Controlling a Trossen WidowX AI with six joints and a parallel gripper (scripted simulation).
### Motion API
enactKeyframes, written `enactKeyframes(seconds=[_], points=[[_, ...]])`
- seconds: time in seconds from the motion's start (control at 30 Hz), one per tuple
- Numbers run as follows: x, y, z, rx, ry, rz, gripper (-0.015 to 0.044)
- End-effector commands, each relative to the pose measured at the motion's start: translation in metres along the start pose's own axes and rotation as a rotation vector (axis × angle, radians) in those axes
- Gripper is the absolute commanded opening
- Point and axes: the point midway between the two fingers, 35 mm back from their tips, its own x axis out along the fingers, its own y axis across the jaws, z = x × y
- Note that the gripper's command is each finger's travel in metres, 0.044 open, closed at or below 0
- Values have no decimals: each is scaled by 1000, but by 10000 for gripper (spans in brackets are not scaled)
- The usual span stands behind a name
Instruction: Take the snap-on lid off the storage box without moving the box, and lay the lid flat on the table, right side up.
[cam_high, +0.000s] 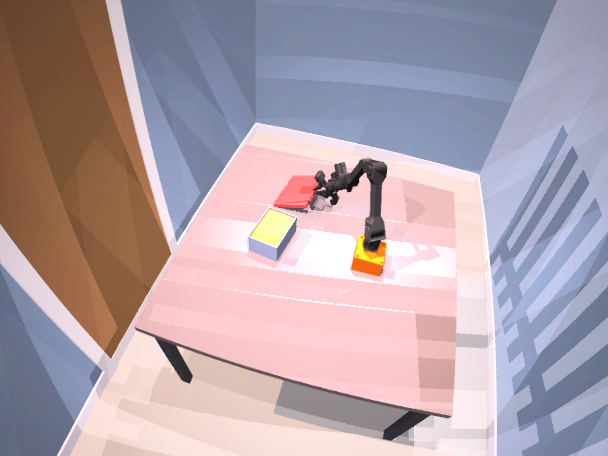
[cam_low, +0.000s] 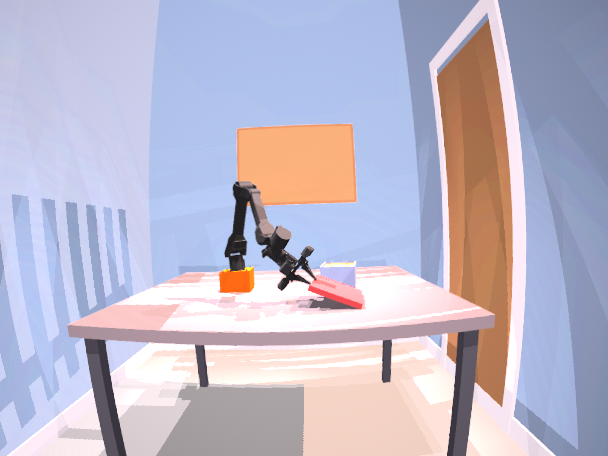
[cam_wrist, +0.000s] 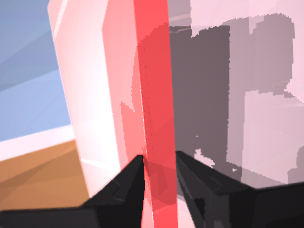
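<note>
The red lid is off the box and tilted, top face up. Its edge nearest the arm is raised, and its far edge is low, at or close to the table; exact contact is hard to tell. My gripper is shut on the raised edge of the lid, one finger on each side of it in the wrist view. The pale blue-grey storage box stands upright and open, with a yellow inside, beside the lid. The lid's underside is mostly hidden.
The arm's orange base stands on the table to the right of the box in the top view. The lid's dark shadow shows beneath the raised edge. The back table edge is beyond the lid.
</note>
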Motion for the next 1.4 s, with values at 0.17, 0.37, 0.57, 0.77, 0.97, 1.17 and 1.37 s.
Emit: enactKeyframes(seconds=[0.17, 0.37, 0.57, 0.77, 0.97, 1.17, 1.37], points=[[9, -16, -3, 12, 10, -22, 0], [4, -4, 0, 11, 10, -22, 105], [4, -4, 0, 11, 10, -22, 263], [0, -11, -1, 11, 10, -23, 380], [-10, -19, -1, 11, 10, -24, 440], [-19, -27, -1, 11, 10, -25, 440], [-28, -34, -1, 11, 10, -26, 440]])
